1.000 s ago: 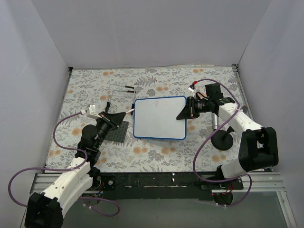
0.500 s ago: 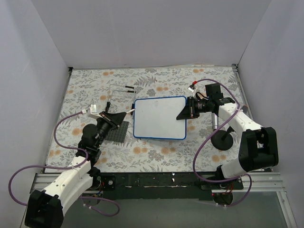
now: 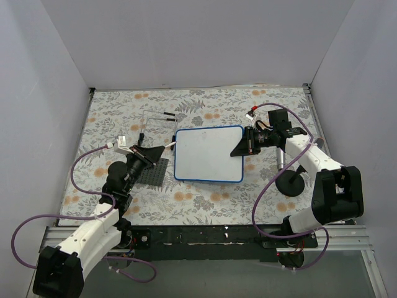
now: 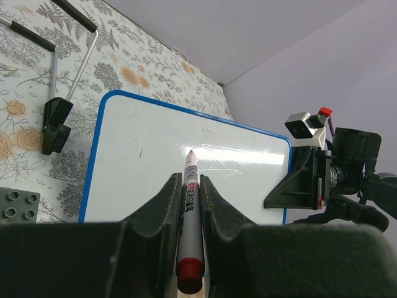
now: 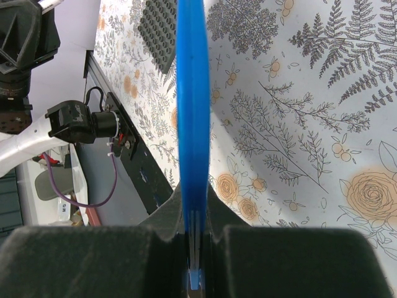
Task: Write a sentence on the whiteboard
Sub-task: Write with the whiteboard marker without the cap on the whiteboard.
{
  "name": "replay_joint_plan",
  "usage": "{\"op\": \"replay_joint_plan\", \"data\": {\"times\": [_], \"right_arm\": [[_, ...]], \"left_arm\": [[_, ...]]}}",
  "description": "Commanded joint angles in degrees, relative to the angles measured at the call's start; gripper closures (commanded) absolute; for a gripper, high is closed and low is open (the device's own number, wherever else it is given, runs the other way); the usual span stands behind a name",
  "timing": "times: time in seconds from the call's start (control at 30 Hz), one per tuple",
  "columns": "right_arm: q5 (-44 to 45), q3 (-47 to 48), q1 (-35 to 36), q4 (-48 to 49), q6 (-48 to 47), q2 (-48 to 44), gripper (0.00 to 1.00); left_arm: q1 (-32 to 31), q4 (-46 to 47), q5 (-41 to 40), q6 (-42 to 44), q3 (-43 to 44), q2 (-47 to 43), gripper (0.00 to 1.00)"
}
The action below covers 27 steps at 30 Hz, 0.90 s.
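Observation:
The whiteboard (image 3: pixel 208 154), white with a blue rim, is held up above the middle of the floral table. My right gripper (image 3: pixel 239 149) is shut on its right edge; the right wrist view shows the blue rim (image 5: pixel 192 93) edge-on between the jaws (image 5: pixel 194 195). My left gripper (image 3: pixel 160 151) sits at the board's left edge, shut on a white marker (image 4: pixel 190 217) with a red end cap. The marker's red tip hovers over the board's face (image 4: pixel 155 161), left of centre; whether it touches I cannot tell. No sentence shows on the board.
A dark grey studded plate (image 3: pixel 155 171) lies under the left gripper, left of the board. A bent metal rod with black handles (image 3: pixel 158 118) lies behind it. A black round stand (image 3: pixel 289 183) sits under the right arm. White walls enclose the table.

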Motion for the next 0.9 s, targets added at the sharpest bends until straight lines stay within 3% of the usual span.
{"op": "replay_joint_plan", "data": {"times": [0.0,0.6,0.87], "right_arm": [[3.79,-0.76,0.06,-0.59,-3.46,-0.86,0.99],[3.61,-0.76,0.06,-0.59,-3.54,-0.77,0.99],[2.56,-0.67,0.15,-0.33,-3.46,-0.6,0.99]], "left_arm": [[0.46,1.19,1.07,0.24,-0.36,0.21,1.0],[1.86,4.35,3.36,-2.03,-0.97,1.88,1.0],[7.49,11.91,10.12,-5.47,-1.15,8.38,1.0]]}}
